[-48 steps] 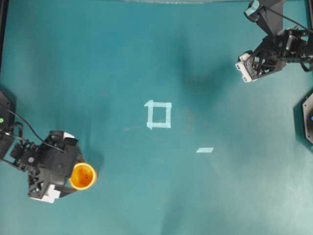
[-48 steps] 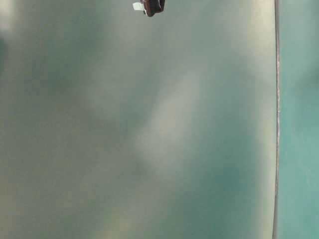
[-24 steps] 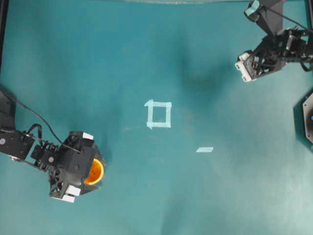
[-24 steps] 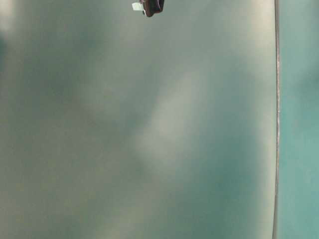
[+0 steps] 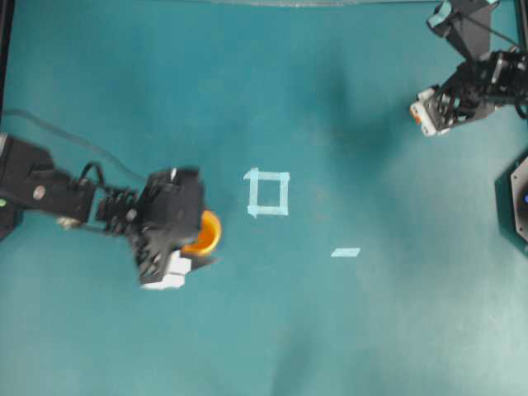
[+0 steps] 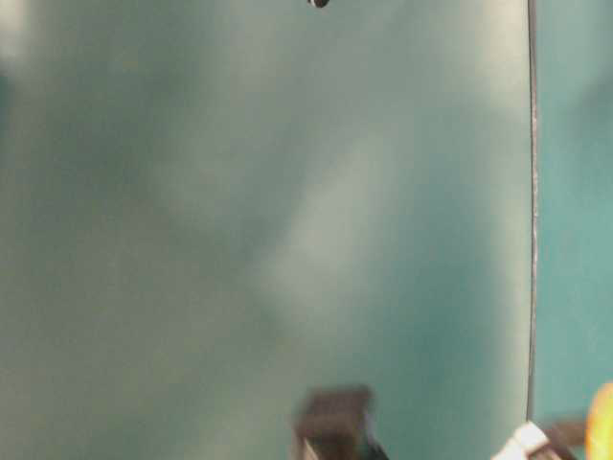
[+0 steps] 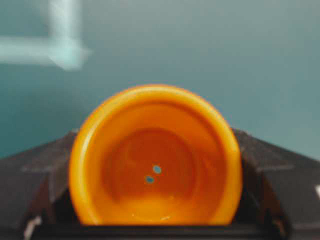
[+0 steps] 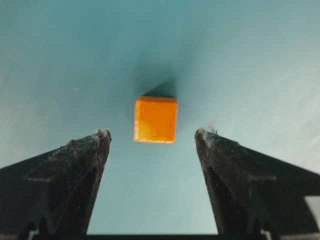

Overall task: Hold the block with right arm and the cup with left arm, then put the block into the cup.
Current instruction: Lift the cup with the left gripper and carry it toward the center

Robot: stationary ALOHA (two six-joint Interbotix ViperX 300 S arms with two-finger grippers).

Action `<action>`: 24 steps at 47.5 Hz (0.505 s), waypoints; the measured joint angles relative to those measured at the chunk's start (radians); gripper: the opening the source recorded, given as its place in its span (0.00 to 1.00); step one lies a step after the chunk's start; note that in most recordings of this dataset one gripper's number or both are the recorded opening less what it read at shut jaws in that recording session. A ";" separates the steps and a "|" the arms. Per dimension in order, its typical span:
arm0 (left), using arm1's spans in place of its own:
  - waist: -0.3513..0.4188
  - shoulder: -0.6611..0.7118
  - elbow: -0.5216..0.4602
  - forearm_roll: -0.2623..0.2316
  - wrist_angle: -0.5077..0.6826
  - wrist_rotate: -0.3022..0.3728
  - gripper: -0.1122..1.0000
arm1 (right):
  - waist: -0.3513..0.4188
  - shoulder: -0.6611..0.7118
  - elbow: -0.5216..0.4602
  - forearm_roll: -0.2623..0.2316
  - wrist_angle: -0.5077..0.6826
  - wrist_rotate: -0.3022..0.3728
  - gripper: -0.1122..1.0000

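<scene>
Left wrist view: left gripper (image 7: 155, 220) clamps cup (image 7: 155, 157); right wrist view: right gripper (image 8: 152, 137) wide open, straddling block (image 8: 155, 120), untouched.

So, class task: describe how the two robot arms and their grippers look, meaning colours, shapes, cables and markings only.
Both arms are black and jointed. The left arm trails a black cable and its left gripper has white parts, with no tape. The right arm carries a light teal tape patch; its right gripper has a white end block overhead and two dark, wedge-shaped fingers with scuffed, pale tips.
</scene>
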 measured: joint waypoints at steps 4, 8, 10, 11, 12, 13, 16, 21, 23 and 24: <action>0.041 0.006 -0.051 0.003 0.043 0.000 0.69 | -0.020 0.005 0.003 0.000 -0.021 0.000 0.70; 0.081 0.032 -0.103 0.003 0.077 0.000 0.69 | -0.029 0.021 0.003 0.000 -0.041 0.000 0.70; 0.100 0.046 -0.129 0.005 0.086 0.000 0.69 | -0.029 0.035 0.005 0.000 -0.051 0.000 0.70; 0.109 0.052 -0.141 0.005 0.091 0.002 0.69 | -0.029 0.043 0.005 0.000 -0.055 0.000 0.70; 0.118 0.058 -0.153 0.005 0.092 0.003 0.69 | -0.029 0.051 0.003 0.000 -0.060 0.000 0.70; 0.129 0.066 -0.169 0.005 0.095 0.009 0.69 | -0.029 0.060 0.003 0.000 -0.064 0.000 0.70; 0.150 0.083 -0.206 0.005 0.100 0.035 0.69 | -0.029 0.092 0.003 0.000 -0.083 0.000 0.70; 0.166 0.109 -0.262 0.006 0.118 0.106 0.69 | -0.029 0.137 -0.005 0.000 -0.109 0.000 0.70; 0.164 0.118 -0.279 0.006 0.132 0.129 0.69 | -0.029 0.147 -0.009 0.000 -0.112 0.000 0.70; 0.166 0.121 -0.287 0.006 0.138 0.141 0.69 | -0.029 0.150 -0.012 0.000 -0.114 0.000 0.70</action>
